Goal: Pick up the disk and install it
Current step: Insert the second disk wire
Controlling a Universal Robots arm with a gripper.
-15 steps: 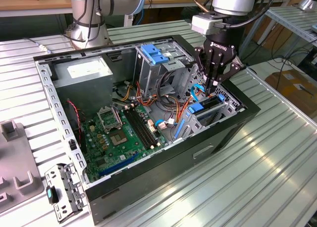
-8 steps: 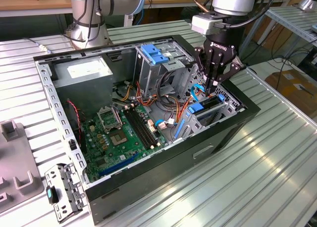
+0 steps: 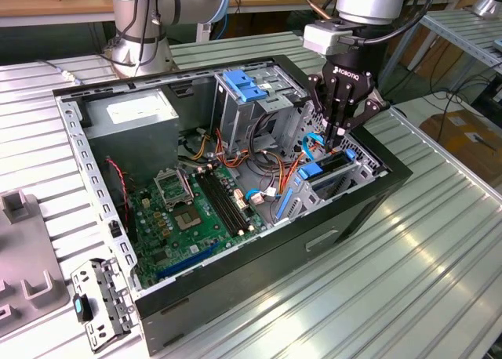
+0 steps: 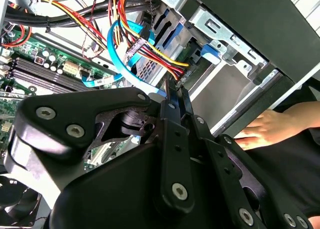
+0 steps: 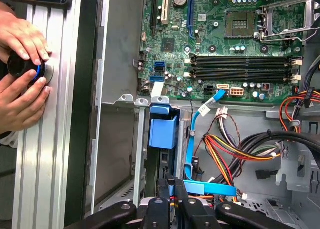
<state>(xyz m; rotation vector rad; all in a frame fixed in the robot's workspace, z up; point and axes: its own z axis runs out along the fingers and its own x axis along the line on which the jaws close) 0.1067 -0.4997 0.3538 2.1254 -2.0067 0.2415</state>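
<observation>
The disk (image 5: 163, 131) stands on edge in the lower drive bay of the open computer case (image 3: 345, 226), its blue end handle facing the motherboard. In the exterior view the disk (image 3: 314, 171) shows as a blue end and a dark body in the bay at the case's right-hand corner. My gripper (image 3: 338, 142) hangs straight over that bay with its fingers closed on a blue data cable. In the first wrist view my gripper (image 5: 172, 181) sits just above the disk's upper edge. In the second wrist view my gripper (image 4: 176, 86) points at the cables beside the bay.
A blue data cable (image 5: 192, 139) and orange-yellow power wires (image 5: 225, 144) lie close beside the bay. A person's hands (image 5: 22, 69) hold a knob on the table outside the case wall. The motherboard (image 3: 196, 210), grey power supply (image 3: 129, 112) and upper drive cage (image 3: 255, 88) fill the case.
</observation>
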